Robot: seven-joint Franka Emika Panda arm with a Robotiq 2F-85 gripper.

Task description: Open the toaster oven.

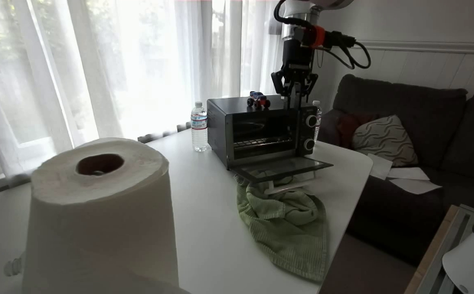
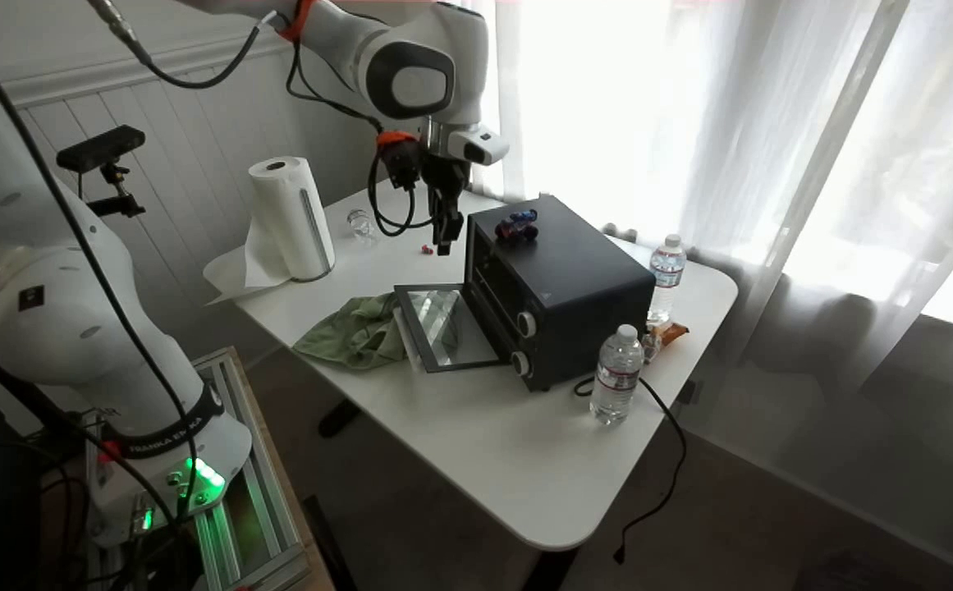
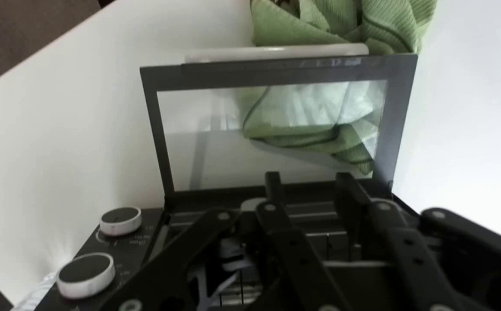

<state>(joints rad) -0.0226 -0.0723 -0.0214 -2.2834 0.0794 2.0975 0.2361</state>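
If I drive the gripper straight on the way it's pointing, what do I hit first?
Most likely the open door of the toaster oven, probably near its hinged edge: the gripper points down, seemingly just outside the opening. Depth is unclear, so it might graze the front.

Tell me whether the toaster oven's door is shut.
No: in an exterior view, the glass door is swung down in front of the toaster oven.

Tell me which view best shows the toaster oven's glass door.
The wrist view: there the glass door appears largest and nearly face-on, with fingertips overlapping only near its lower edge. Both exterior views show it lowered open, but smaller and slanted.
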